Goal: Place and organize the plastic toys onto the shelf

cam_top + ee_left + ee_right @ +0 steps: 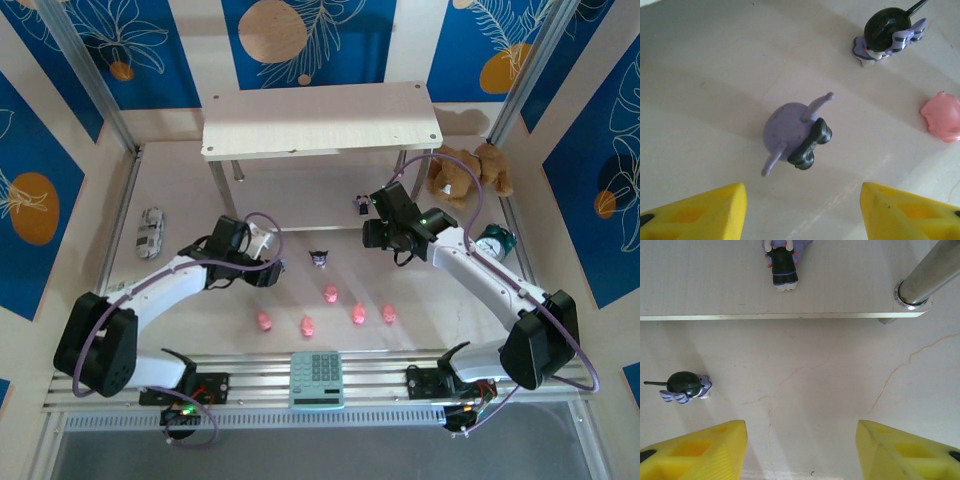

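Left fingers: the left gripper [802, 200] is spreading its yellow fingers [705, 212] wide apart and is gripping nothing
Purple toy: a small round purple plastic figure with a black bow [790, 132] is lying on the white table [715, 75] just ahead of the gap between those fingers, not touching them
Dark toy: a tiny black-headed figure with a striped purple bow [887, 30] is sitting farther ahead, to the right
Pink toy: a little pink plastic pig [942, 116] is lying off to the right
Right fingers: the right gripper [801, 440] is standing open and is gripping nothing
Shelf: the pale wood-grain shelf board [715, 290] is lying ahead of the right fingers, and a purple toy with a dark dress and white feet [781, 265] is lying on it
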Available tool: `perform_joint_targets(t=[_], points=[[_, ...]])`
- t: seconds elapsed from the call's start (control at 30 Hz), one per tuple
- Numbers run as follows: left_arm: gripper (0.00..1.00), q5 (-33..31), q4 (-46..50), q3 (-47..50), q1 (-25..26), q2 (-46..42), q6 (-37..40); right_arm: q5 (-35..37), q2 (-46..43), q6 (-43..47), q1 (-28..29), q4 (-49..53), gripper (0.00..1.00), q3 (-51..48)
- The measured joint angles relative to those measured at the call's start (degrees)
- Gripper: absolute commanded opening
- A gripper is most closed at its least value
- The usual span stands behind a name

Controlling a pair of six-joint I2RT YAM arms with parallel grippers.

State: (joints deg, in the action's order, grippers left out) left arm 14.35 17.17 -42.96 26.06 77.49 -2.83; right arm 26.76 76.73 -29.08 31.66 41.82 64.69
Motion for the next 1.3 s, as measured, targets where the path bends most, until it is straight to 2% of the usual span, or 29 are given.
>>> perform_joint_targets(t=[0.87,1.0,1.13,1.3], points=[[0.62,0.24,-2.08,-6.32,0.0,12.09,2.84,-0.9,-1.09,0.02,-3.3,-0.09,0.6,-0.74],[0.56,0.48,-2.25,-8.2,0.0,14.03,3.45,-1.29,-0.72,0.02,-3.72,-0.17,0.6,-0.74],[0.45,1.14,-2.08,-9.9,0.0,16.17,4.31,-1.53,-0.11,0.02,-4.17,-0.17,0.61,-0.74],[0.4,2.29,-1.05,-11.85,0.0,18.03,4.94,-1.75,0.0,0.02,-4.7,-0.2,0.61,-0.74]])
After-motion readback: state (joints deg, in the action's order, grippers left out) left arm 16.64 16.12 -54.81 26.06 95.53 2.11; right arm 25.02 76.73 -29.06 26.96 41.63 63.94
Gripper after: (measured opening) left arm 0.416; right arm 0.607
